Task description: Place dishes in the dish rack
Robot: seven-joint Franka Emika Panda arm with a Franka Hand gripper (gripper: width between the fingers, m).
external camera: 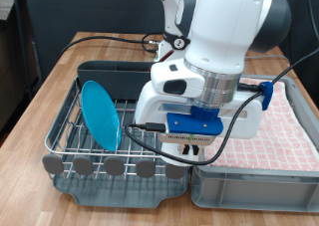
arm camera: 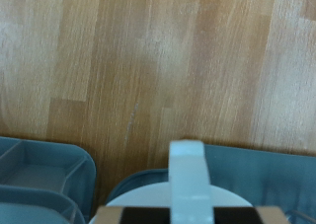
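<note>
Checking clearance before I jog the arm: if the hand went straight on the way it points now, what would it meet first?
Most likely the bare wooden table: it fills the wrist view ahead of the hand. The dish rack's grey bin sits at the edge, though depth is unclear.

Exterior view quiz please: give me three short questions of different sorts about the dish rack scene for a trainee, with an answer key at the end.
1. True or false: the light-blue plate lies flat on the wooden table.
2. Multiple choice: what lies in the grey crate at the exterior view's right? A) a checked cloth B) a wooden spoon C) a second plate
3. Fill in: in the exterior view, the plate stands toward the dish rack's ___ end.

Key: 1 false, it stands on edge in the dish rack. 2 A. 3 left.
</note>
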